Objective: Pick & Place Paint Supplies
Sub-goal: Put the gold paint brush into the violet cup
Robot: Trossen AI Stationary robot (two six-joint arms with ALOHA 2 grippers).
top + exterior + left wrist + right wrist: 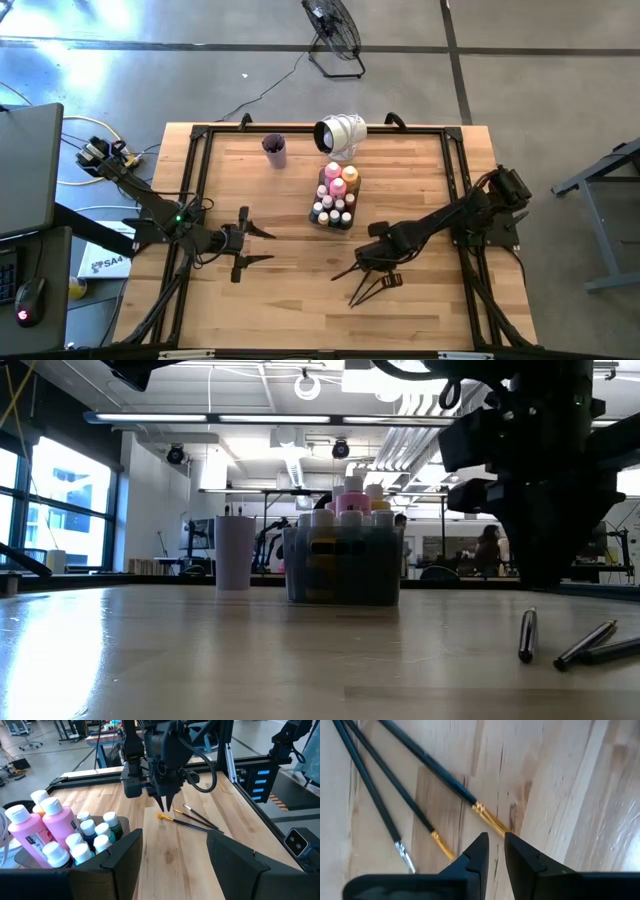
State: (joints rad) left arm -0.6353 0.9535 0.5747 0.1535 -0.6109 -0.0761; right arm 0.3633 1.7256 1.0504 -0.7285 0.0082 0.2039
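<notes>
Wooden worktop (290, 290) seen from above, framed by dark rails. Near the middle, slightly toward 12 o'clock, a clear tray (333, 210) packed with paint bottles (338, 186): pink and orange ones at the 12 o'clock end, small white-capped ones at the 6 o'clock end. At roughly 11 o'clock from the tray, a purple cup (274, 150), standing upright and well apart from it. Just beyond the tray at 12 o'clock, a white cylindrical object (340, 132), kind unclear.

At about 5 o'clock from the tray, three paintbrushes (368, 286) lying flat on the bare wood, fanned out, dark handles and metal ferrules, bristle ends spread apart in the right wrist view (440, 845).

Right gripper (352, 270) low over the brush tips, fingers (475, 857) drawn narrow with only a slim gap, pointing down at the wood right beside the orange bristles of one brush; nothing clamped between them; contact with the brush cannot be told.

Left gripper (262, 246) at about 8 o'clock from the tray, above the worktop, fingers (235, 855) spread wide and holding nothing, facing across toward the brushes, tray of bottles close alongside.
</notes>
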